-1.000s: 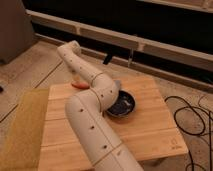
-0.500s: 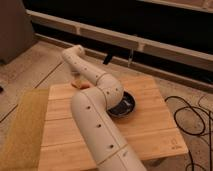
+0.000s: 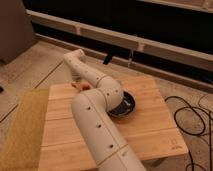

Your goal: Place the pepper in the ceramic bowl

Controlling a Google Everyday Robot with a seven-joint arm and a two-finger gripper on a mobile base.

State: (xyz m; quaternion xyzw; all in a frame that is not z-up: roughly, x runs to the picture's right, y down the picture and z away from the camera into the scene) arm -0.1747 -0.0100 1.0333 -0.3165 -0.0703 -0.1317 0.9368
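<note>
1. The white arm [image 3: 97, 125] comes in from the near edge of the wooden worktop [image 3: 150, 132] and runs up across its middle. It bends at a rounded elbow, then reaches out towards the far left corner.
2. There the last link turns downward, and the end effector [image 3: 80, 81] sits low over the boards just inside that far left corner. It is tucked behind the arm's own casing.
3. Is it spread wide, narrowed, or gripping something? I cannot tell, because the casing covers that part.
4. The pepper [image 3: 78, 86] shows as a small red-orange sliver right at the end effector, close to the far edge and the left edge. It is either on the boards or just above them, and I cannot say whether it is held.
5. The ceramic bowl [image 3: 127, 106] is dark and glossy and sits near the middle of the worktop, slightly towards the right edge. The arm's elbow hides its left side.
6. The pepper and the bowl are well apart, with the arm's bend between them.
7. A yellowish strip [image 3: 20, 132] lies along the left edge of the worktop.
8. Dark cables [image 3: 192, 117] curl on the floor beyond the right edge.
</note>
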